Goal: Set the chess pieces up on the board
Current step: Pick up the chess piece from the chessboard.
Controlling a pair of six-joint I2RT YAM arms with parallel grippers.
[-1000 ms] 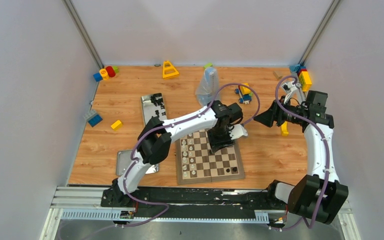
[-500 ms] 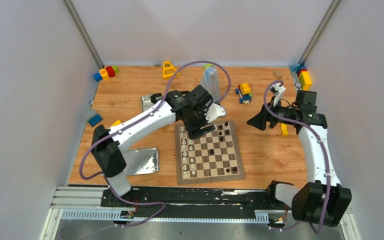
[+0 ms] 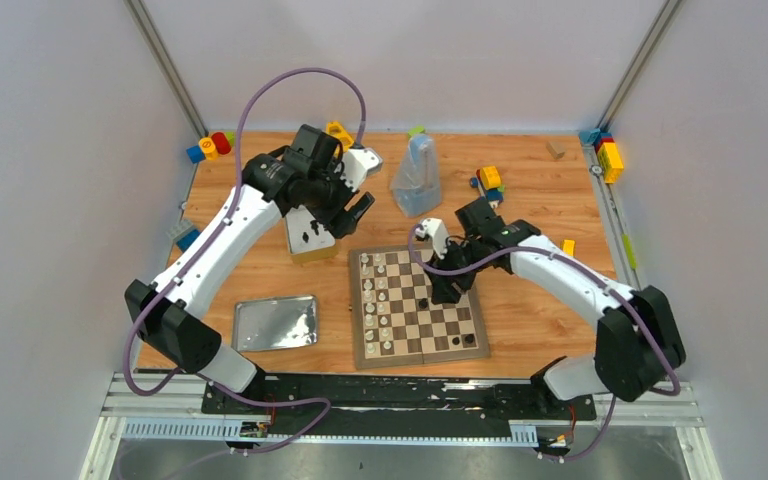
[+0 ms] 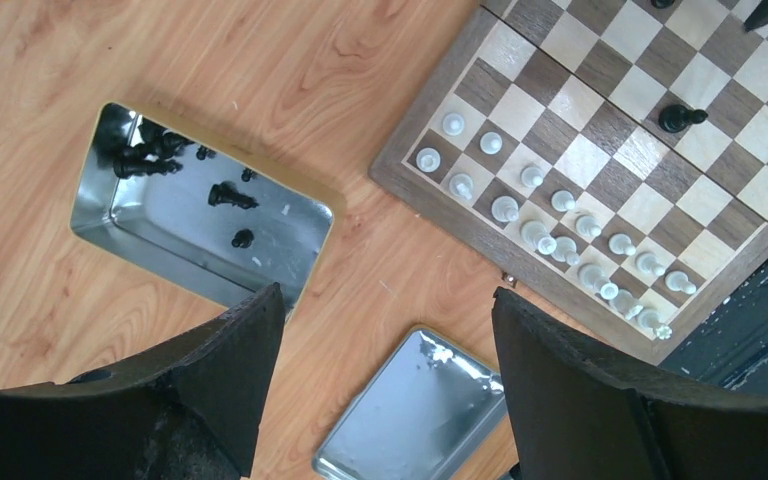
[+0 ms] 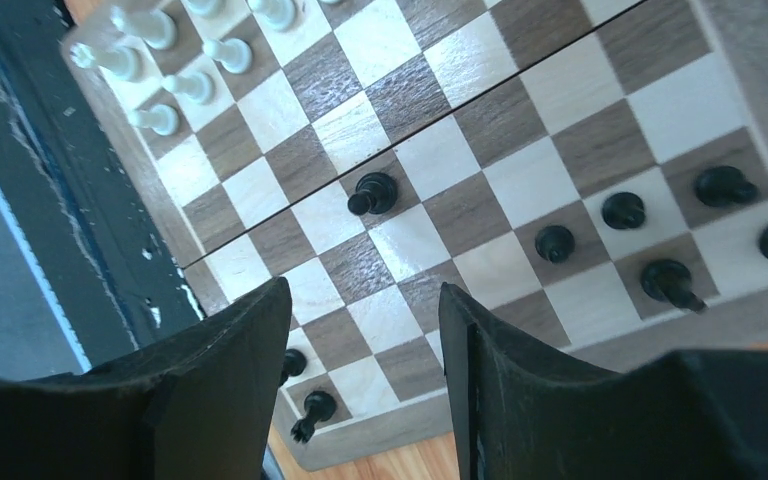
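The right claw (image 5: 362,285) hangs part-open and empty over the board (image 3: 440,320), so a careless drop could topple the black pawn (image 5: 372,192) below. Farther back, your left claw (image 4: 388,292) hovers wide and empty by the tin (image 4: 175,235), where loose black chess pieces (image 4: 230,195) lying flat may slip a pinch.

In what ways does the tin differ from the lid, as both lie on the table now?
The tin holds several black pieces; the lid shows none. The tin has higher walls; the lid is shallow. The tin lies by the board, at its far left corner; the lid lies beside its near left part. Both are silver, rectangular and open side up, left of the board.
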